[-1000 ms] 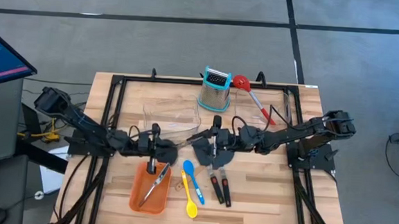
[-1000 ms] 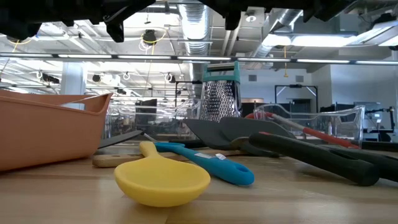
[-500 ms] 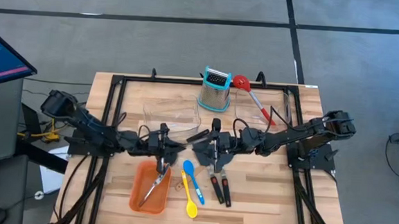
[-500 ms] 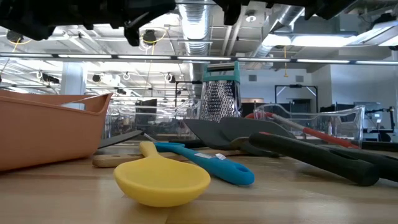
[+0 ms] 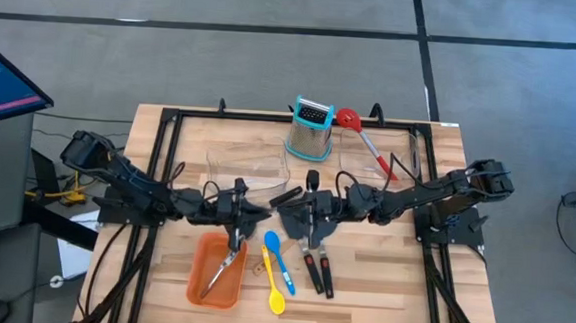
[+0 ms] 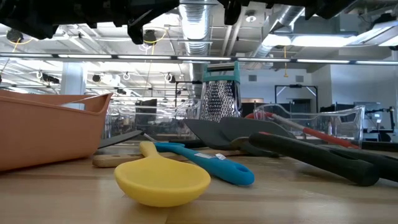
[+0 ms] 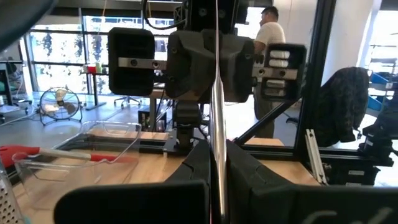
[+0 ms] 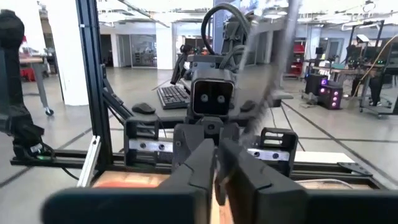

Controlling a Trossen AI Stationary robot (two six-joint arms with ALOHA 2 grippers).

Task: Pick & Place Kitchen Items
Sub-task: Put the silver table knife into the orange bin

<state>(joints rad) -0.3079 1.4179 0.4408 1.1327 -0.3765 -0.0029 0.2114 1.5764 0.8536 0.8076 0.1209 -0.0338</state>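
Observation:
My left gripper (image 5: 237, 211) is shut on a thin steel utensil at the table's middle. In the left wrist view its shaft shows as an upright steel bar. My right gripper (image 5: 310, 211) faces it at the table's middle, shut on a thin grey utensil (image 8: 270, 62); which one I cannot tell. A grey spatula (image 5: 289, 222), a blue spoon (image 5: 273, 249), a yellow spoon (image 5: 276, 299) and two black-handled tools (image 5: 319, 272) lie on the table. My left gripper pinches the steel utensil's shaft between its two fingers. The fingers come level from the table's left and lie across the shaft. Another steel tool lies in the orange tray, not held. My right gripper pinches a thin grey shaft (image 8: 249, 121) between its two fingers, which come level from the table's right. The shaft slants up past the fingers. The fingers hide the place of contact, and the utensil's lower end does not show.
A steel grater (image 5: 310, 128) stands at the far middle. A red slotted spoon (image 5: 365, 138) lies in a clear bin (image 5: 393, 158); a second clear bin (image 5: 247, 169) is left of it. A black frame (image 5: 162, 174) rims the table. A person stands in the room beyond.
My left gripper has gone a little toward the table's right edge with the steel utensil. The steel tool in the orange tray has stayed in place.

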